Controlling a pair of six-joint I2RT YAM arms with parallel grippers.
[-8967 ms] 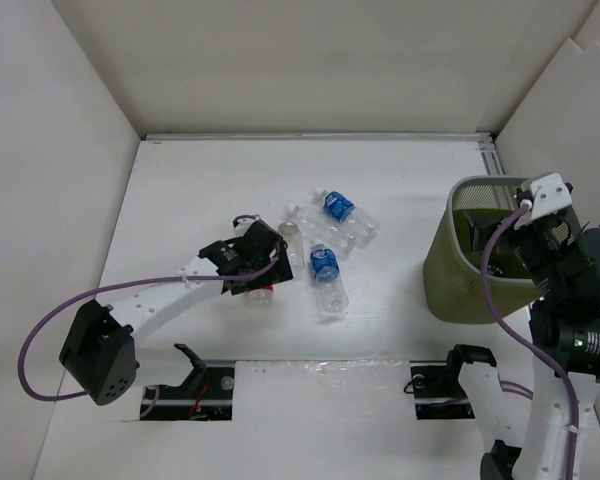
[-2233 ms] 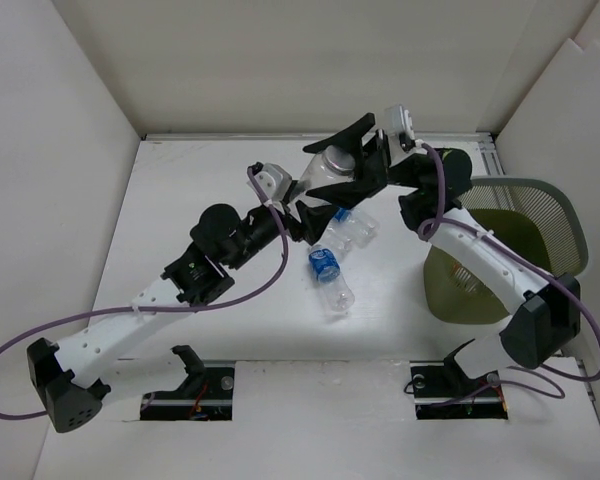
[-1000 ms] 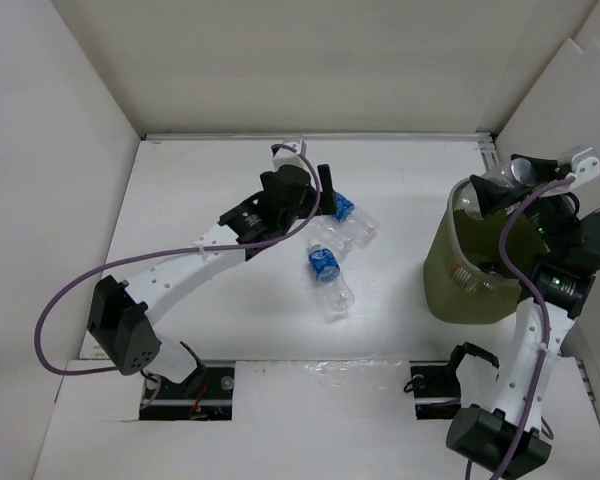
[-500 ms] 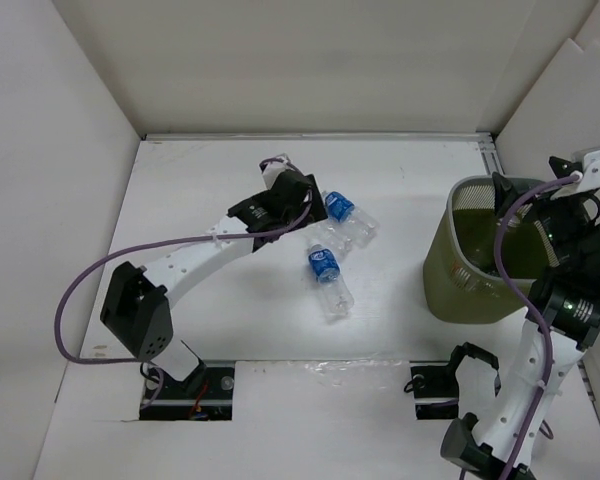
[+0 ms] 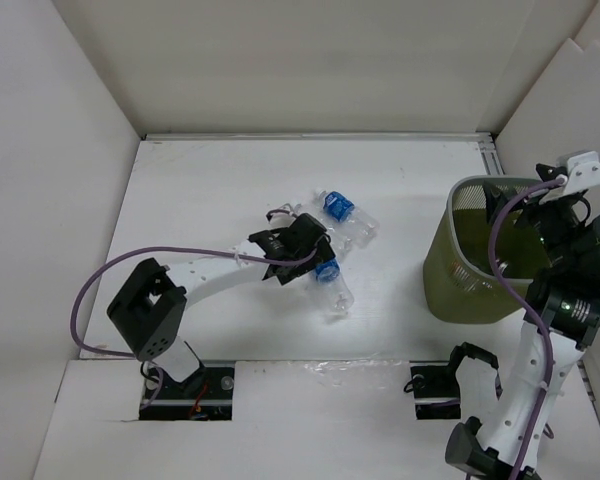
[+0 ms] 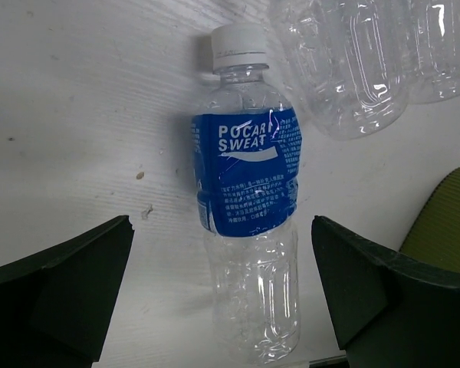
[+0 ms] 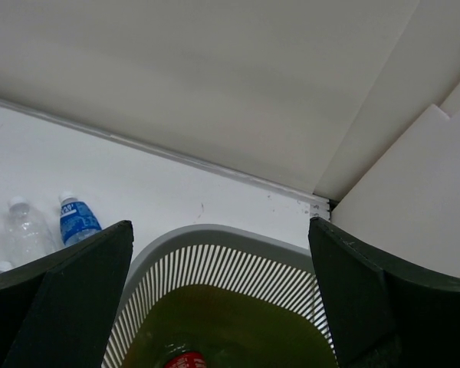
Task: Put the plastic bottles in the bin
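A clear bottle with a blue label [image 6: 245,180] and a white cap lies on the white table between my left gripper's [image 6: 222,307] open fingers [image 6: 61,295], not gripped. In the top view the left gripper [image 5: 302,250] hovers over this bottle [image 5: 332,285]. A second blue-labelled bottle [image 5: 337,207] and a plain clear one [image 5: 350,238] lie just beyond. My right gripper [image 5: 528,215] is open and empty above the olive-green bin [image 5: 460,290]. In the right wrist view a red-labelled bottle [image 7: 184,360] lies inside the bin [image 7: 215,239].
White walls enclose the table at the back and both sides. The bin stands close to the right wall. The bin's green wall [image 6: 445,222] shows at the right edge of the left wrist view. Clear bottle bodies [image 6: 345,69] lie just past the near bottle's cap.
My left gripper has moved nearer, from the far blue-labelled bottle to above the near one. My right gripper held a bottle over the bin a second ago and is now empty.
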